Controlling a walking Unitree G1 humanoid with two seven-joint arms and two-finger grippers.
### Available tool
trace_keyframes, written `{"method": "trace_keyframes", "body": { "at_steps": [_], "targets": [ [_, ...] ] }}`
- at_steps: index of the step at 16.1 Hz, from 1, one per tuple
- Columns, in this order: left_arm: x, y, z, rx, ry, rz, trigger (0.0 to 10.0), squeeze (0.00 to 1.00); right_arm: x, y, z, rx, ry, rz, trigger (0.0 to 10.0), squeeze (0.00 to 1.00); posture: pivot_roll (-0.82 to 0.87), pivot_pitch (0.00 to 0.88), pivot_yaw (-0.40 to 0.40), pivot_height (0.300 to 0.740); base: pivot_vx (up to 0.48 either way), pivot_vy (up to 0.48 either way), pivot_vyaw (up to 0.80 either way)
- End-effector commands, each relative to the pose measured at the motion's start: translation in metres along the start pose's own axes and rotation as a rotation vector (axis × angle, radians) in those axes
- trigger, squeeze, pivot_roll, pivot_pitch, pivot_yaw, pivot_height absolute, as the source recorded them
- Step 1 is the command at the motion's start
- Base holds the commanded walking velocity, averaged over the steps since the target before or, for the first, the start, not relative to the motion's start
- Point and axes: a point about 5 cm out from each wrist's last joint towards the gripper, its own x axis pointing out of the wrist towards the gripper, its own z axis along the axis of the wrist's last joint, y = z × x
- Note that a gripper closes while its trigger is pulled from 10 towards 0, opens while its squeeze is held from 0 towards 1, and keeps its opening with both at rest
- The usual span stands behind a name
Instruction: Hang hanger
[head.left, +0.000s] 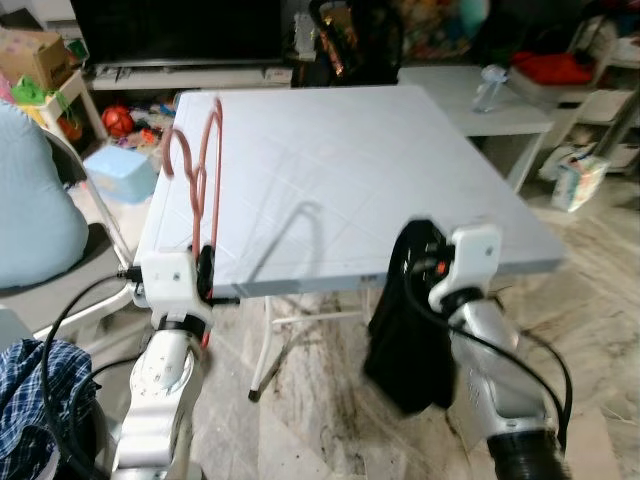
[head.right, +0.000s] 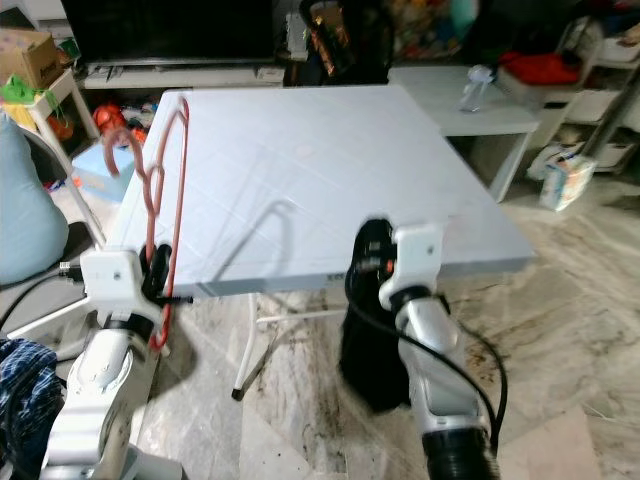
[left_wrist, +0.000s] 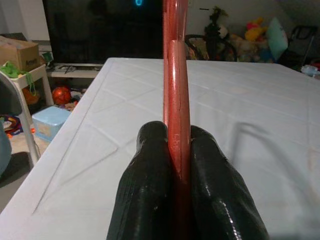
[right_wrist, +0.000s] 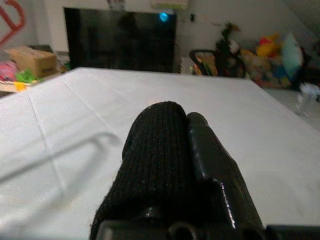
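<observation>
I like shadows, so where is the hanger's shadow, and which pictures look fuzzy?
Left eye view: the hanger casts a grey shadow across the table. Right wrist view: soft, blurry, with black cloth close up. Left wrist view: sharper, the left end effector shiny.

I record one salmon-red plastic hanger (head.left: 200, 170), held upright at the white table's (head.left: 340, 160) near-left edge, one shoulder end uppermost, a shoulder arm clamped between the left gripper's (left_wrist: 177, 155) black fingers. A black garment (head.left: 405, 345) hangs from the right gripper (right_wrist: 185, 150), below the table's front edge
</observation>
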Motion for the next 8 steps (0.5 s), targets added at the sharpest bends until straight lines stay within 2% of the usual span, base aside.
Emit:
{"method": "trace_keyframes", "body": {
  "at_steps": [1,6,7,8],
  "targets": [
    [0.0010,-0.0038,0.0032,0.005,-0.005,-0.013,10.0,0.00,0.0034,0.0007,0.0120,0.005,-0.049,0.011,10.0,0.00,0.05,0.000,-0.027,0.740,0.458,0.000,0.00],
    [-0.0024,-0.0027,0.0012,-0.003,0.006,-0.003,10.0,0.00,0.0024,0.0010,0.0111,0.016,-0.044,0.027,10.0,0.00,0.05,0.000,-0.030,0.740,0.458,0.000,0.00],
    [-0.0022,-0.0015,0.0012,0.014,0.011,0.026,10.0,0.00,0.0030,0.0043,0.0123,0.009,-0.044,0.051,10.0,0.00,0.05,0.000,-0.032,0.740,0.375,0.000,0.00],
    [-0.0018,0.0006,0.0009,0.030,0.015,0.072,10.0,0.00,0.0033,0.0046,0.0128,0.006,-0.046,0.059,10.0,0.00,0.05,0.000,-0.033,0.740,0.000,0.000,0.00]
  ]
}}
